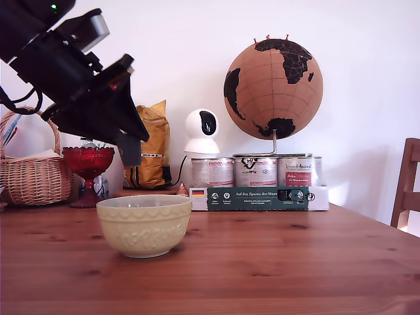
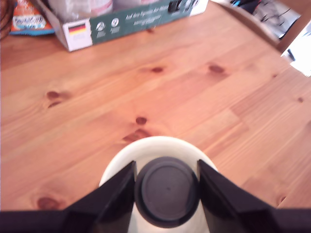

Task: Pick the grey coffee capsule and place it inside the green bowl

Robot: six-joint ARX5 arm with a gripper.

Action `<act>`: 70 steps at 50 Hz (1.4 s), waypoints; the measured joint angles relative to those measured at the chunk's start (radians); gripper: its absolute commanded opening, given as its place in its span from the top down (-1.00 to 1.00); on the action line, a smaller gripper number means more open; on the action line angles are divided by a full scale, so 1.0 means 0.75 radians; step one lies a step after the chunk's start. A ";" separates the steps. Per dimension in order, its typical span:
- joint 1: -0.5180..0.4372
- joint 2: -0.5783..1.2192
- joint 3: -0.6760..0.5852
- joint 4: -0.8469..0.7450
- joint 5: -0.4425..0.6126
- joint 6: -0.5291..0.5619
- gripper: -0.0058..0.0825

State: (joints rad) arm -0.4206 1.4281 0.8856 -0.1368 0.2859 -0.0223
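Note:
The green bowl stands on the wooden table at the exterior view's left. My gripper hangs in the air above the bowl's rim, tilted downward. In the wrist view the grey coffee capsule sits between the two black fingers, its round flat face toward the camera, and the gripper is shut on it. The bowl's pale rim shows directly beneath the capsule. In the exterior view the capsule is hidden by the gripper.
A wicker basket and a red glass goblet dish stand behind the bowl at the exterior view's left. A green-and-white box carrying tins, a cork globe, a white camera and a yellow bag line the back. A chair stands at the right edge.

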 measured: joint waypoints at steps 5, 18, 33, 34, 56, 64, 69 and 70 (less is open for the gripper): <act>-0.008 0.000 0.000 -0.050 -0.021 0.000 0.40; -0.007 0.000 0.000 -0.125 -0.068 0.000 0.40; -0.007 0.030 0.000 -0.112 -0.068 -0.001 0.40; -0.007 0.041 0.000 -0.106 -0.068 -0.001 0.40; -0.007 0.155 -0.001 -0.138 -0.066 -0.001 -0.16; -0.007 0.155 -0.001 -0.140 -0.034 -0.007 -0.28; -0.007 0.155 0.000 -0.140 -0.024 -0.046 -0.19; -0.007 0.155 0.000 -0.140 -0.024 -0.060 -0.13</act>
State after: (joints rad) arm -0.4255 1.5440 0.8856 -0.2417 0.2680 -0.0669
